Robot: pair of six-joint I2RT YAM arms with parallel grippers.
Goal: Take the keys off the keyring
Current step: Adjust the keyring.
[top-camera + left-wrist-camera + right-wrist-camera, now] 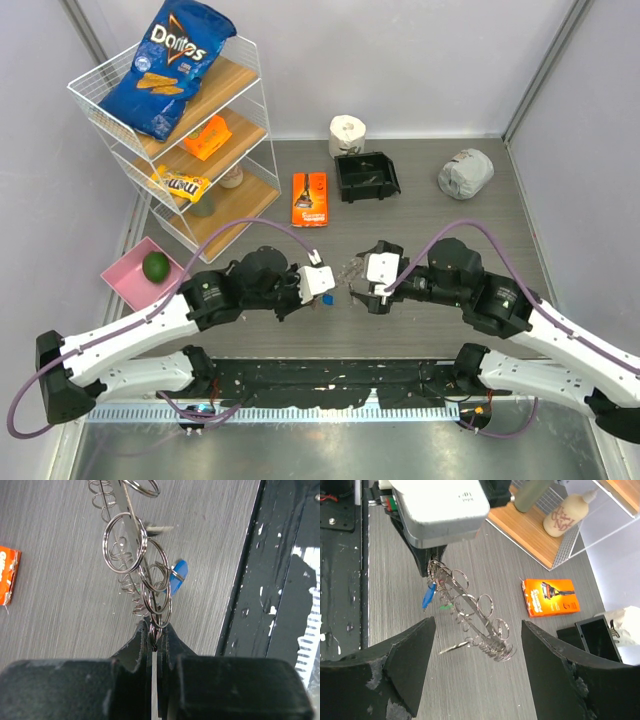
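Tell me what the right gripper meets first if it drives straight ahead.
Probably the keyring, held by the shut left gripper; its free end lies in line with the gap of the open right gripper. The left gripper is behind it. Depth is unclear, so the table could come first.

keyring [492, 645] silver | key head [178, 576] blue | second key head [445, 607] green | table [440, 240] grey, fine streaked grain | box [309, 198] orange | tray [118, 285] pink | chip bag [165, 65] blue | bin [352, 170] black | roll [347, 132] white
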